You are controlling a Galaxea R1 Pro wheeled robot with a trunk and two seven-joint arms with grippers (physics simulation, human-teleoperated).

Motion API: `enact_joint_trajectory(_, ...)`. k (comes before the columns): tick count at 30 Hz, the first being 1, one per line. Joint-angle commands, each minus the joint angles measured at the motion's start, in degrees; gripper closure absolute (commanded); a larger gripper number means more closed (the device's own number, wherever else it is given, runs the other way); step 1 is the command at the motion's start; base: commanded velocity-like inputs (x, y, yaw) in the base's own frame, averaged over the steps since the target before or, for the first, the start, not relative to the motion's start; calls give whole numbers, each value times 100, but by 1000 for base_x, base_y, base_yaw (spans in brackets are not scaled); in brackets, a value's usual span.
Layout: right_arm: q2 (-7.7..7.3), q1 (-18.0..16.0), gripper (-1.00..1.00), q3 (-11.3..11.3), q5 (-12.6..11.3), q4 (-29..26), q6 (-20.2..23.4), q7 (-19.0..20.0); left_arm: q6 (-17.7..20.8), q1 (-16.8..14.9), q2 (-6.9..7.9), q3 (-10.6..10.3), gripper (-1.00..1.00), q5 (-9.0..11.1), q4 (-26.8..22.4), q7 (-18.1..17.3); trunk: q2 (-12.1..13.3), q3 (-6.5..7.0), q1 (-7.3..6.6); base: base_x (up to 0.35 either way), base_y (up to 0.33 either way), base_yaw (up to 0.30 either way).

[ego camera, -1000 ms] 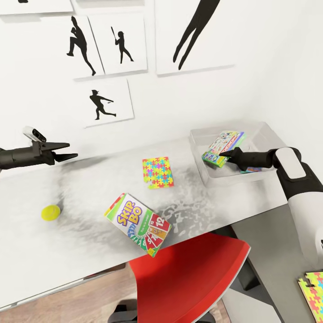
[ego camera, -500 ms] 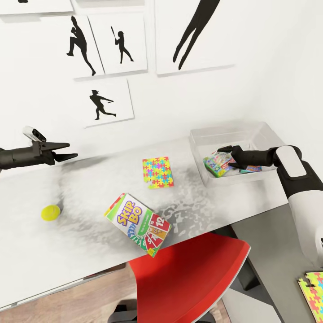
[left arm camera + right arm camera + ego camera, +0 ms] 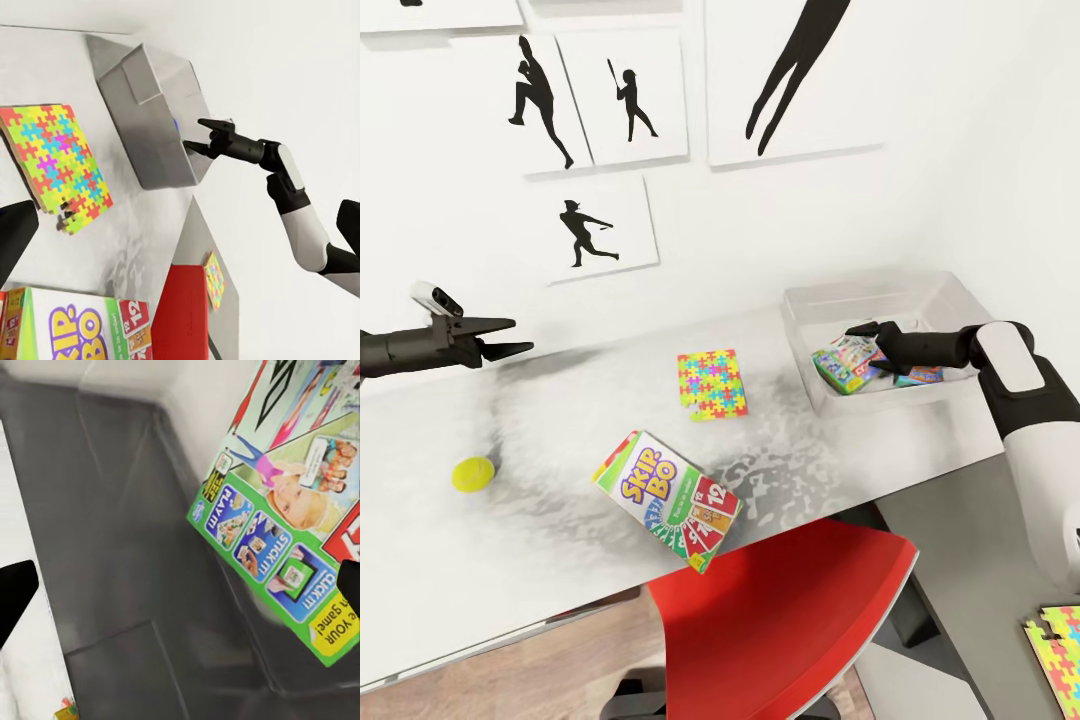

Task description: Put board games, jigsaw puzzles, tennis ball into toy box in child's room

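Our right gripper (image 3: pixel 863 342) hangs spread wide over the toy box (image 3: pixel 930 294), where the green-edged board game (image 3: pixel 844 365) and a blue one (image 3: pixel 920 377) lie. Our left gripper (image 3: pixel 518 337) hovers parted; SKIP-BO box (image 3: pixel 668 500), jigsaw puzzle (image 3: pixel 712 383) and tennis ball (image 3: pixel 473 474) sit on the table (image 3: pixel 510 560).

head high — right wrist near toy box (image 3: pixel 880 300)

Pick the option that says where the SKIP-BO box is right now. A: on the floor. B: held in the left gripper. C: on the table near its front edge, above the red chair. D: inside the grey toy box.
C: in the head view the SKIP-BO box lies on the table near its front edge, just above the red chair, apart from the toy box.
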Motion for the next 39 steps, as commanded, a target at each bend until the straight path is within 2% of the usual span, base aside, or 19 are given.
enact_joint_trajectory(1, -7, -37, -100, 19, -59, -5, 5, -58, 61, -8, 7, -23, -100, 0, 4, -38, -10, -9, 3, 0, 0, 0)
enact_joint_trajectory(16, -23, -196, -100, 19, -59, -353, 5, -67, 61, -4, 7, -24, -100, -3, 4, -38, -10, -9, 3, 0, 0, 0)
enact_joint_trajectory(26, -206, -301, -100, 5, -53, -420, 5, -95, 61, -5, 7, -18, -100, -1, 4, -38, -10, -9, 3, 0, 0, 0)
enact_joint_trajectory(30, -400, -312, -100, -2, -57, -552, 5, -226, 61, -4, 7, -16, -100, -1, 2, -38, -10, -9, 3, 0, 0, 0)
enact_joint_trajectory(32, -445, -327, -100, 0, -58, -590, 5, -274, 61, -5, 5, -16, -100, -3, 0, -38, -10, -9, 3, 0, 0, 0)
enact_joint_trajectory(39, -495, -341, -100, 3, -59, -628, 5, -326, 61, -5, 4, -16, -100, -5, -4, -38, -10, -9, 3, 0, 0, 0)
